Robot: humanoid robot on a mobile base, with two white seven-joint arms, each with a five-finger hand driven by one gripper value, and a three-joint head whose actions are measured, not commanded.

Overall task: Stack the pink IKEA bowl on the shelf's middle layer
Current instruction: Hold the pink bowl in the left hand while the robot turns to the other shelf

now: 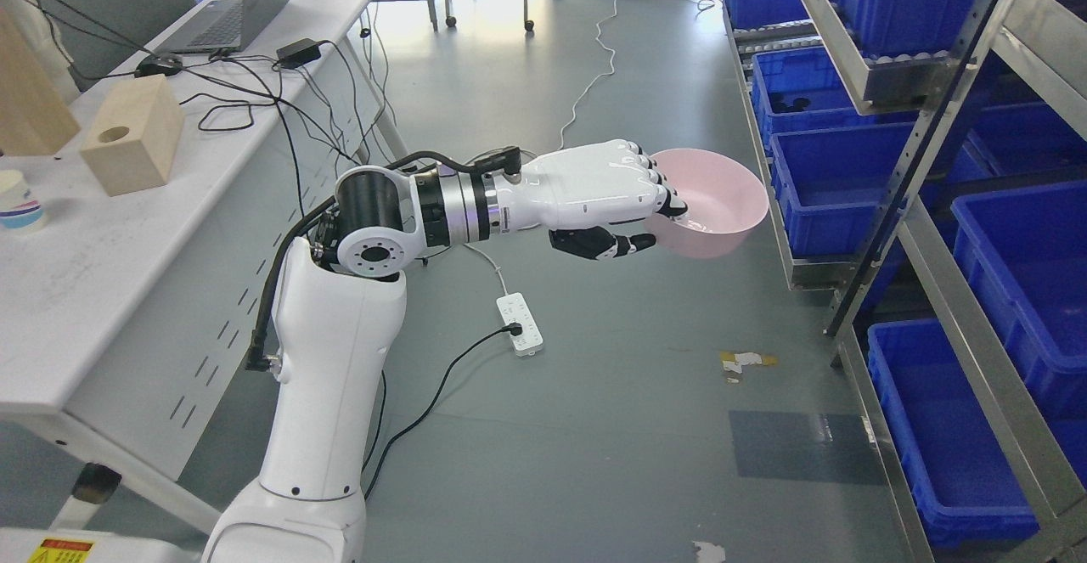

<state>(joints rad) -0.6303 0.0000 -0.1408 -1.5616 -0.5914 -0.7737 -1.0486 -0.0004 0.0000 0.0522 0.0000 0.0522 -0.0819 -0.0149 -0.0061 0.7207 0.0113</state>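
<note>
The left hand [624, 198], fingers gripping the pink bowl [722, 202] by its rim, should keep it level while approaching the shelf [934, 130].

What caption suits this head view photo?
Left hand carries a pink bowl toward a shelf of blue bins.

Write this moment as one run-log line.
left hand: shut on round pink plastic bowl | bowl: in air beside metal shelf | not yet placed
</note>
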